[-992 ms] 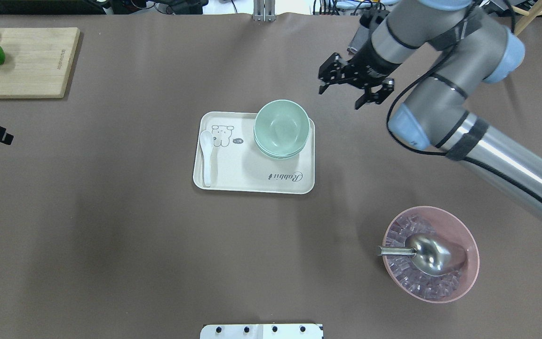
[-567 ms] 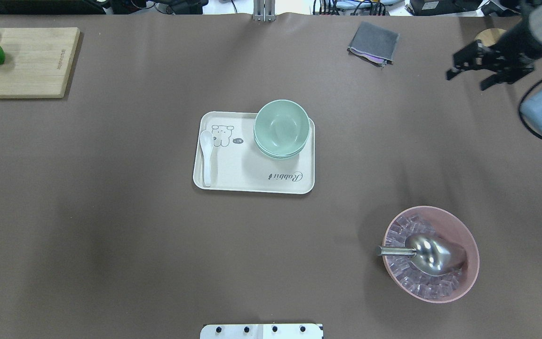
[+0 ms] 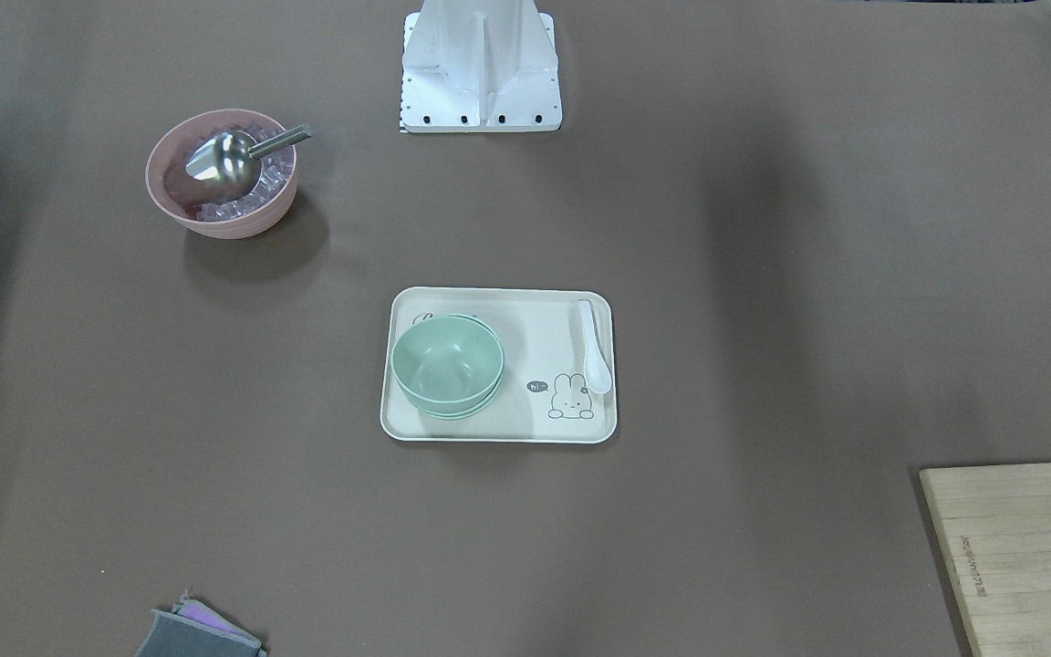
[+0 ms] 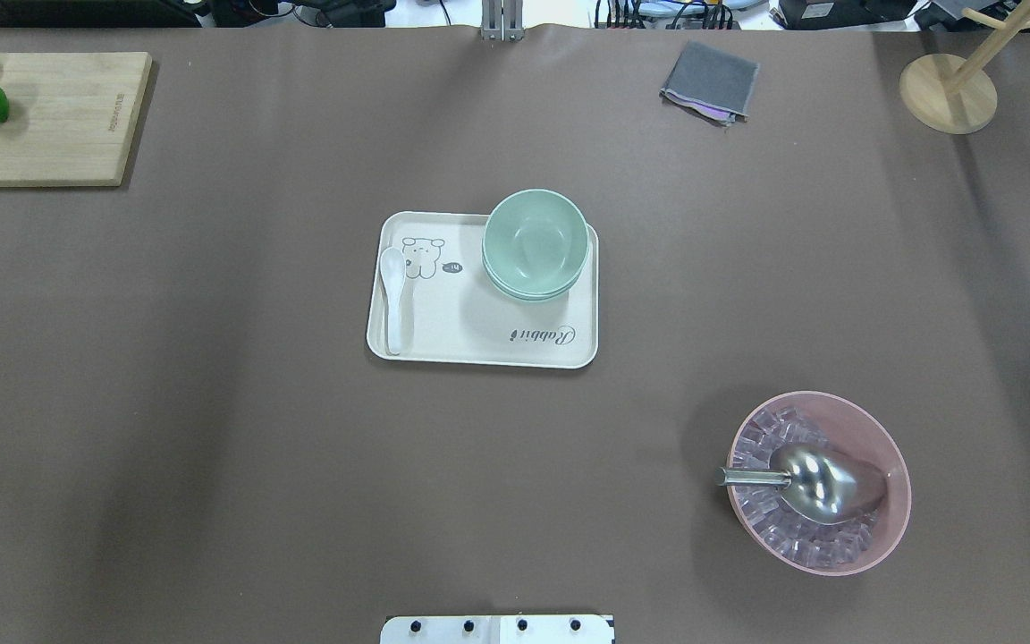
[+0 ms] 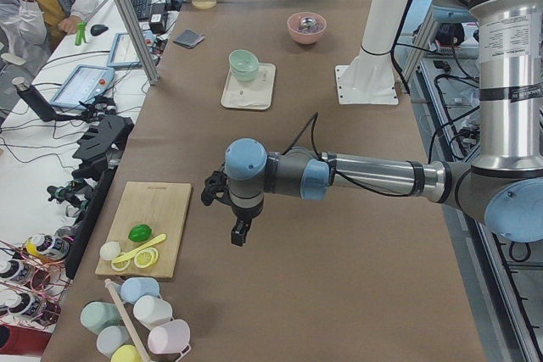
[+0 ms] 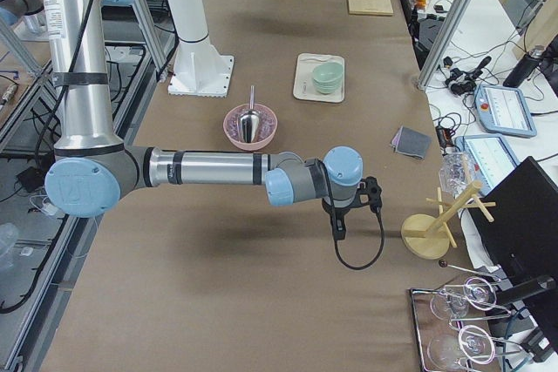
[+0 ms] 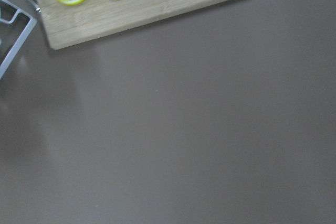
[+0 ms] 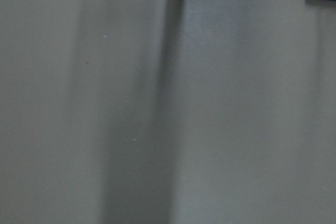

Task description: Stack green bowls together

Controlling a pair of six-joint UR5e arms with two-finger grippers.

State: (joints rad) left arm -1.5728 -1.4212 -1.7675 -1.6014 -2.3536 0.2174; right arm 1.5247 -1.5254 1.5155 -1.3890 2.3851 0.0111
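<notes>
The pale mint-green bowls [image 4: 535, 243] sit nested in one stack on the far right part of a cream tray [image 4: 479, 353]. The stack also shows in the front-facing view [image 3: 446, 365], the left view [image 5: 243, 63] and the right view [image 6: 328, 76]. Neither gripper shows in the overhead or front-facing view. My left gripper [image 5: 237, 231] hangs over bare table near the cutting board, far from the tray. My right gripper [image 6: 338, 228] hangs over bare table near the wooden stand. Both are open.
A white spoon [image 4: 392, 300] lies on the tray's left side. A pink bowl [image 4: 890, 501] with ice and a metal scoop [image 4: 814, 483] stands front right. A cutting board [image 4: 59, 116] with lime and lemon is far left. A grey cloth [image 4: 710, 80] and a wooden stand [image 4: 949, 89] are at the back.
My right arm has pulled away from beside the bowl stack, swung right and left the overhead view. The left arm's tip at the left edge has also gone. The bowls have not moved.
</notes>
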